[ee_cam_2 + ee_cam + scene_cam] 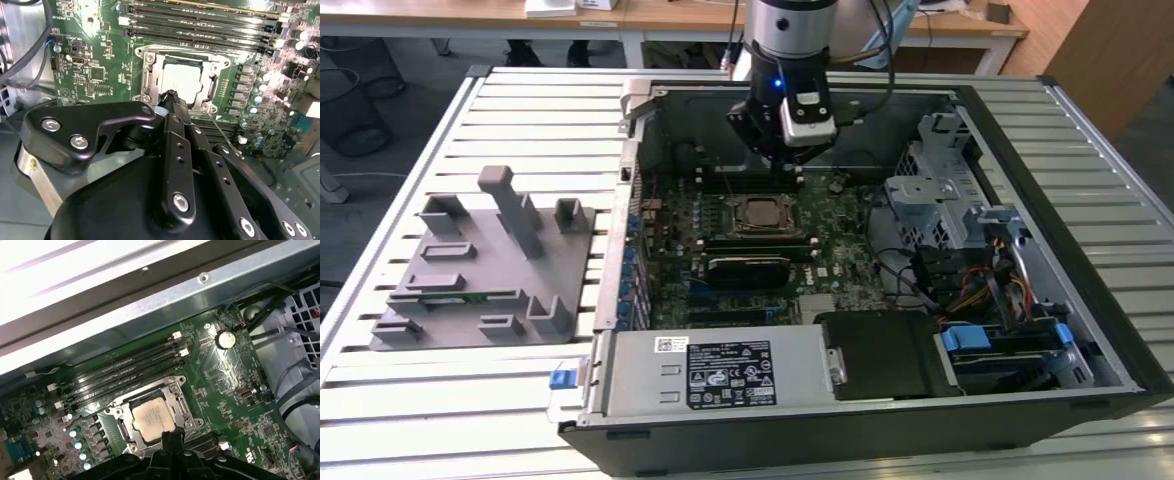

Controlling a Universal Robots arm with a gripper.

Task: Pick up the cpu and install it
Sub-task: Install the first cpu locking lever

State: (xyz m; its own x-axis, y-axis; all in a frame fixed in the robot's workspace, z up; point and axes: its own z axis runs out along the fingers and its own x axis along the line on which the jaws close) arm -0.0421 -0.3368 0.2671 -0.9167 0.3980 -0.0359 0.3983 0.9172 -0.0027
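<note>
The cpu (153, 418) sits seated in its metal-framed socket (150, 60) on the green motherboard (220, 370) inside the open computer case (1107, 330), its silver top bare in both wrist views. Directly beside it, at the socket's edge, hangs the gripper (170, 95), its black fingers (175, 107) brought together into a single tip and holding nothing. Rows of black memory slots (120, 375) run just beyond the socket. In the exterior view, a grey plastic tray (474, 280) with upright posts lies on the slatted table (454, 420), to the exterior view's left of the case.
</note>
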